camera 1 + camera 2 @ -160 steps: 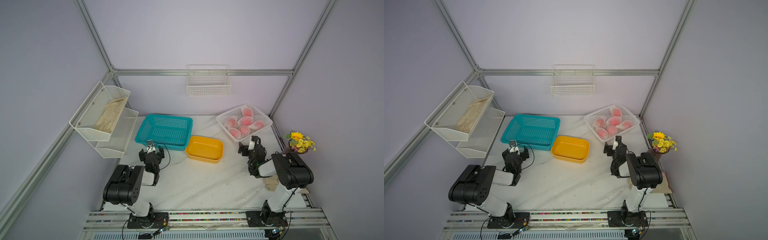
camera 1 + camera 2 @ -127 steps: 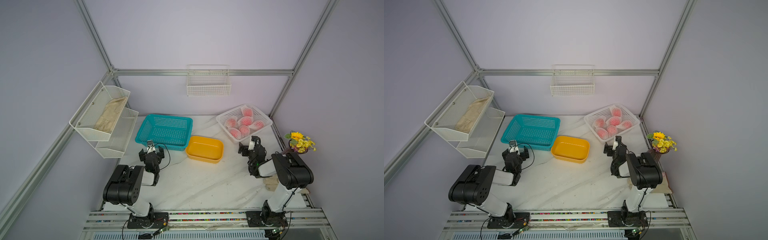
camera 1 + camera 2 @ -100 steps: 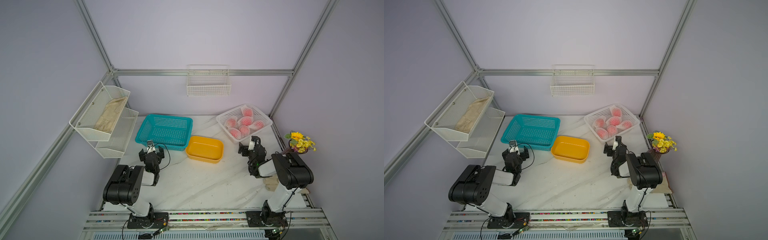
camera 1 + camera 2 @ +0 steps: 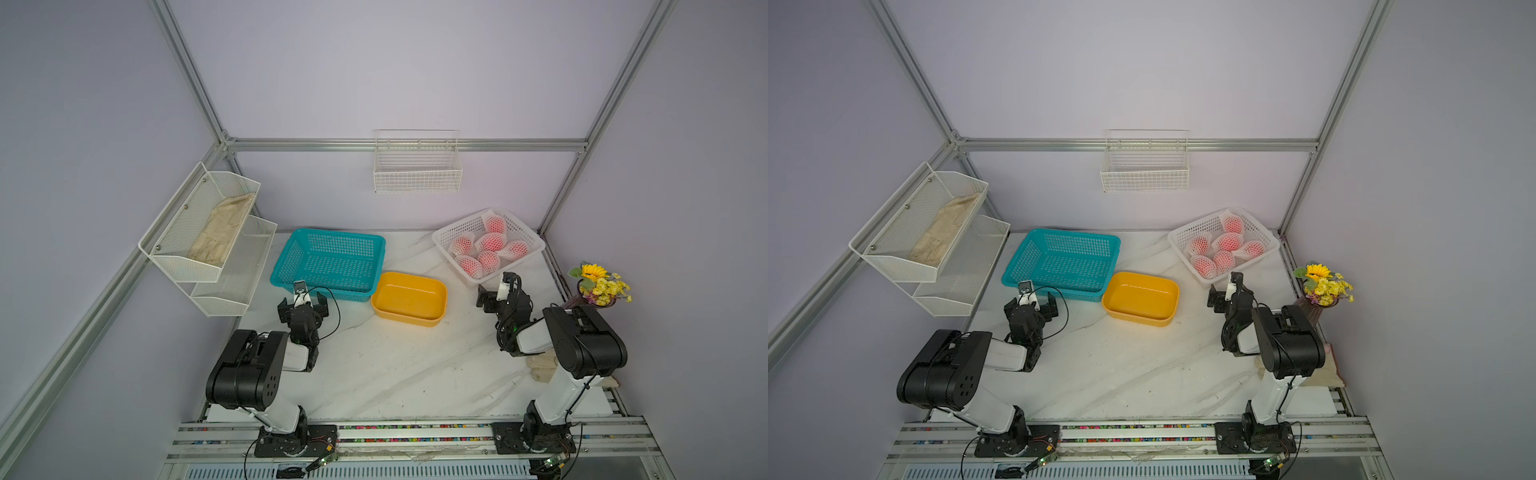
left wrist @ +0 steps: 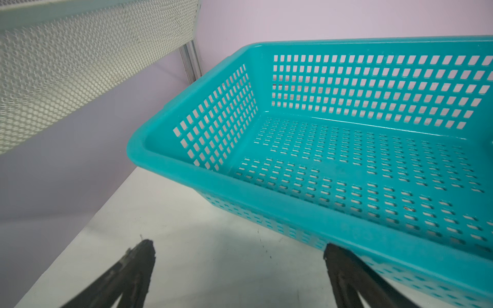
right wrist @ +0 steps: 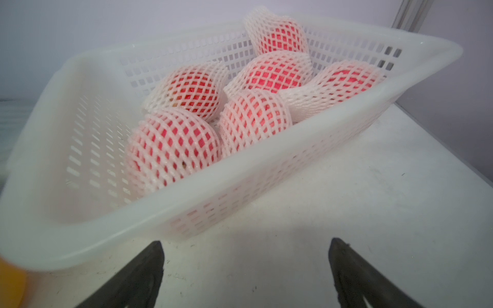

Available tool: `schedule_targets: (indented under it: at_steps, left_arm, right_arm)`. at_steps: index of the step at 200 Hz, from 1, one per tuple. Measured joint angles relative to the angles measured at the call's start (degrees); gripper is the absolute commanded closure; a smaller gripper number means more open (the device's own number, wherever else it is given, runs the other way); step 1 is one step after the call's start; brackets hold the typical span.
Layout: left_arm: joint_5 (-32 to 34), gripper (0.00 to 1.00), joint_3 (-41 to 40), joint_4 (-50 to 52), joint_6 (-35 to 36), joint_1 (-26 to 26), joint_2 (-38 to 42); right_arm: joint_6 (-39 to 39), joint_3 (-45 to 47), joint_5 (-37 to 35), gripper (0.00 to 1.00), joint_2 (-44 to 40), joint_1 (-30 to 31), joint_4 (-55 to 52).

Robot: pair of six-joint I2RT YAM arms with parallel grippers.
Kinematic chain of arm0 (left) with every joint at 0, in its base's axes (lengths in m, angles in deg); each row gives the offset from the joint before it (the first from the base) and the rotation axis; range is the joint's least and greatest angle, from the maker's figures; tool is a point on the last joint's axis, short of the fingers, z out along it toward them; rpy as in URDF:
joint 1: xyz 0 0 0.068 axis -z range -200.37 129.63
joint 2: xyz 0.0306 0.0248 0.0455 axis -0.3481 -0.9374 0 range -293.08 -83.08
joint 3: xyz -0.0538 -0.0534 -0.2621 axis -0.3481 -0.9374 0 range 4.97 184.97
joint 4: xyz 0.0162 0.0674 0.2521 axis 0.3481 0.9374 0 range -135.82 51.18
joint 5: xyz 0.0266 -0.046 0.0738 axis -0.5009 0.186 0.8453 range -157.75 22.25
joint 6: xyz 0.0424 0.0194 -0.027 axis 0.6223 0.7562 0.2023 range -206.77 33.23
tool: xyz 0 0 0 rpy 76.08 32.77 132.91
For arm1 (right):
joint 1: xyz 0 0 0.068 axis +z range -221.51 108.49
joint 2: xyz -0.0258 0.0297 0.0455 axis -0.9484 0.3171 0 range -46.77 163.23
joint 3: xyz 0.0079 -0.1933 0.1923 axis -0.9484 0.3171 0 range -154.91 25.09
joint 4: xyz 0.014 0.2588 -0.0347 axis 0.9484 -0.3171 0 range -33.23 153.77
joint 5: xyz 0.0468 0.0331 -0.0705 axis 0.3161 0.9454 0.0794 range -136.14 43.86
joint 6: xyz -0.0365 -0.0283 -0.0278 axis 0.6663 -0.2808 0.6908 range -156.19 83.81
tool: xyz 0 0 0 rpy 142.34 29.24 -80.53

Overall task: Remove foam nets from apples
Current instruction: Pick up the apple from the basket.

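The white basket (image 6: 186,189) sits just ahead of our right end effector (image 6: 246,244), jaws apart and empty like the left end effector (image 5: 238,246). Its apples (image 6: 274,77) look firm and heavy, the foam nets (image 6: 296,105) soft and stretchy, so we'd pinch a loose gathered end.

On the table (image 4: 395,365), the apples (image 4: 492,241) in their foam nets (image 4: 461,245) lie together in a basket (image 4: 446,232) at the back right. A second basket (image 4: 332,233) stands at the back left, with a tub (image 4: 409,316) just before its right corner. Flowers (image 4: 600,284) stand at the right edge.
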Motion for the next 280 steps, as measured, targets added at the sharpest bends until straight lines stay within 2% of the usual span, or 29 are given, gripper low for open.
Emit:
schedule_targets:
  at_steps: [26, 49, 67, 89, 103, 118, 138, 161, 216, 238, 280]
  left_arm:
    - [-0.17, 0.00, 0.00, 1.46, 0.02, -0.17, 0.76]
    - [-0.55, 0.00, 0.00, 5.77, 0.07, -0.17, 5.46]
    - [-0.28, 0.00, 0.00, 11.50, -0.09, -0.15, 13.57]
    - [0.44, 0.00, 0.57, 21.40, -1.70, -0.09, 25.75]
    - [0.33, 0.00, 3.08, 30.84, -3.72, -0.09, 32.92]
    - [-0.42, 0.00, 6.75, 39.50, -6.71, -0.09, 38.66]
    - [-1.97, 0.00, 8.85, 45.35, -9.81, -0.09, 43.87]
    - [-4.87, 0.00, 8.98, 51.12, -11.98, -0.07, 45.48]
    - [-16.50, 0.00, 14.19, 61.79, -14.58, 0.59, 37.35]
    - [-19.10, 0.00, 16.96, 62.51, -15.23, 1.27, 34.25]
    - [-21.84, 0.00, 18.21, 59.74, -17.11, 2.71, 29.11]
  right_arm:
    - [0.00, 8.24, -0.83, 0.03, -1.03, 0.00, 8.94]
    - [-0.28, 12.55, -0.79, 0.03, -7.78, 0.00, 8.52]
    - [-1.88, 11.50, -0.72, 0.03, -21.27, 0.02, 0.07]
    - [-4.33, 5.75, -0.55, 0.03, -37.79, 0.02, -14.91]
    - [-5.44, 0.68, -0.07, 0.03, -43.76, 0.02, -24.50]
    - [-6.43, -5.62, 0.50, 0.03, -45.38, 0.02, -33.79]
    - [-7.41, -14.19, 1.92, 0.03, -42.05, 0.02, -44.02]
    - [-7.85, -25.40, 4.28, 0.03, -33.03, 0.22, -55.43]
    - [-8.68, -54.38, 6.93, 0.03, -7.69, 1.01, -75.78]
    - [-12.20, -62.45, 6.23, 0.03, 0.48, 1.53, -80.06]
    - [-21.07, -68.50, 6.16, 0.03, 10.45, 3.30, -81.42]
